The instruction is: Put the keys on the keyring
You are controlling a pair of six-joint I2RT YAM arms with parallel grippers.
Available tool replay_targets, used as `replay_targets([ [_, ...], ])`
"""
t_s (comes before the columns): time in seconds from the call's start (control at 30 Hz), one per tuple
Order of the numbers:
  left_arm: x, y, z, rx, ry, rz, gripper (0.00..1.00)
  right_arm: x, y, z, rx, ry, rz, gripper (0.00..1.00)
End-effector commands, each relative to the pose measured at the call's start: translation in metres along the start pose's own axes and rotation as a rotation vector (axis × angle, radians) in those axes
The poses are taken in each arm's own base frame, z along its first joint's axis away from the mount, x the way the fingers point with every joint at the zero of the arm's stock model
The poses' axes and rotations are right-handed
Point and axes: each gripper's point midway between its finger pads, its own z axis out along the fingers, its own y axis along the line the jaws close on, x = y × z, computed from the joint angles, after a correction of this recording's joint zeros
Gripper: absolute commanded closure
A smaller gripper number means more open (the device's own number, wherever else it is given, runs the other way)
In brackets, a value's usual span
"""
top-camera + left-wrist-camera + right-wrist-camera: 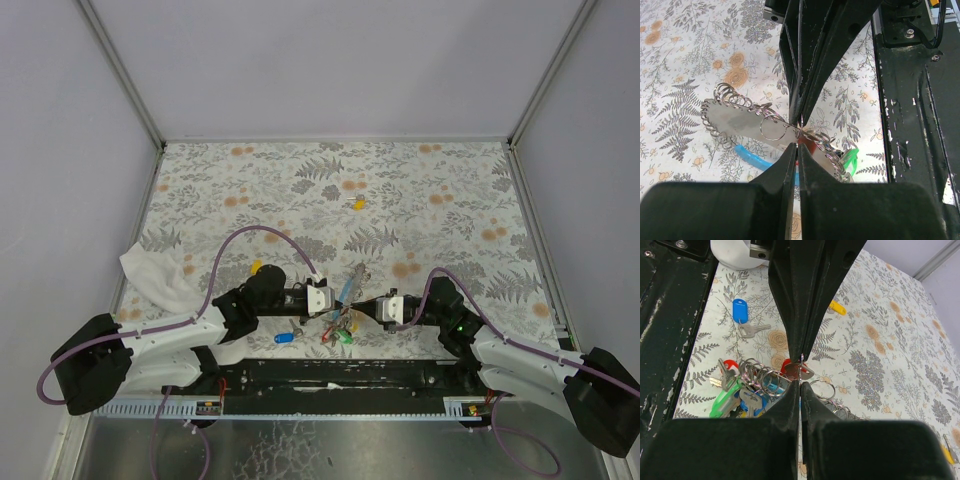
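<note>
Both grippers meet tip to tip over the near middle of the table. My left gripper [333,298] [798,145] is shut, pinching a thin wire loop of the keyring [773,127]. Facing it, my right gripper [372,305] [800,382] is shut on the same ring wire, with a red key [790,368] hanging at the pinch. A cluster of keys [742,387] [341,331], green [724,400] and blue among them, lies on the rings below. Loose keys lie apart: a blue key [740,310] [285,337] and a yellow key [837,307] [255,267].
A white cloth [155,276] lies crumpled at the left table edge. Another yellow key [358,204] rests far back mid-table. The black base rail [330,375] runs along the near edge. Purple walls close the sides and back.
</note>
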Motion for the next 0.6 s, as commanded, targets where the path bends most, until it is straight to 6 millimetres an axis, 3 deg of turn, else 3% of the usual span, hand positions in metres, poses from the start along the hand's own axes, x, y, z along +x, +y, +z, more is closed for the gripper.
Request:
replay_targets([
  [0.0, -0.0260, 0.0063, 0.0038, -0.007, -0.075, 0.041, 1.00, -0.0283, -0.0267, 0.0032, 0.068, -0.066, -0.064, 1.00],
  [0.57, -0.0278, 0.0087, 0.0038, -0.017, -0.077, 0.047, 1.00, -0.0299, -0.0239, 0.0048, 0.046, -0.073, -0.060, 1.00],
])
